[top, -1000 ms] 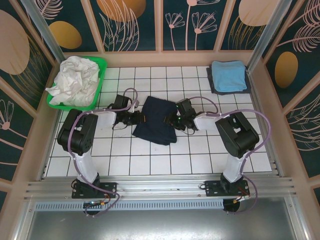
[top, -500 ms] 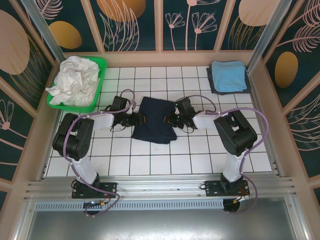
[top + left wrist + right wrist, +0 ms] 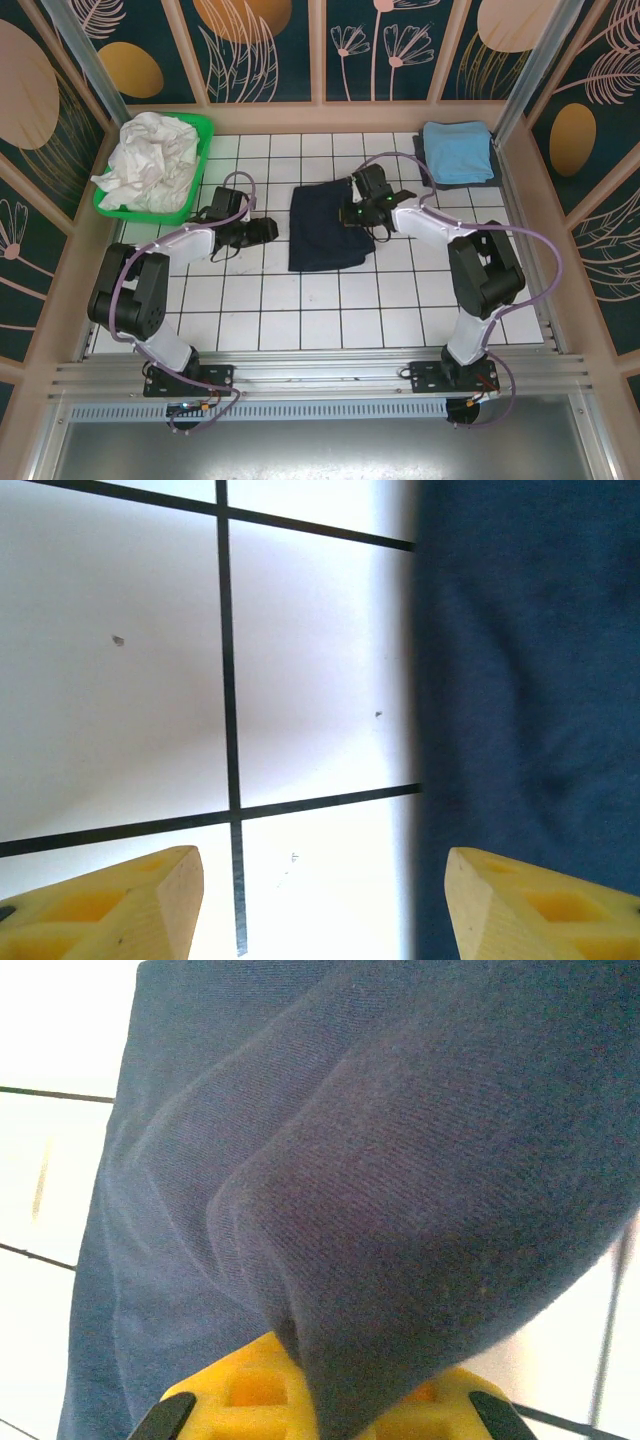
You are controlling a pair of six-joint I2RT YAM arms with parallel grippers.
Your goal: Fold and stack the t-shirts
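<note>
One fold of the navy t-shirt is pinched in the right gripper; the left gripper has its jaws apart just beside the shirt edge

A navy shirt, white black-gridded table, green basket.

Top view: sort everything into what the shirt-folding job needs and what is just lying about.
Job: navy t-shirt, light blue shirt, crumpled white shirt, left gripper, right gripper, green basket, tiled table.
Lying about: nothing.
</note>
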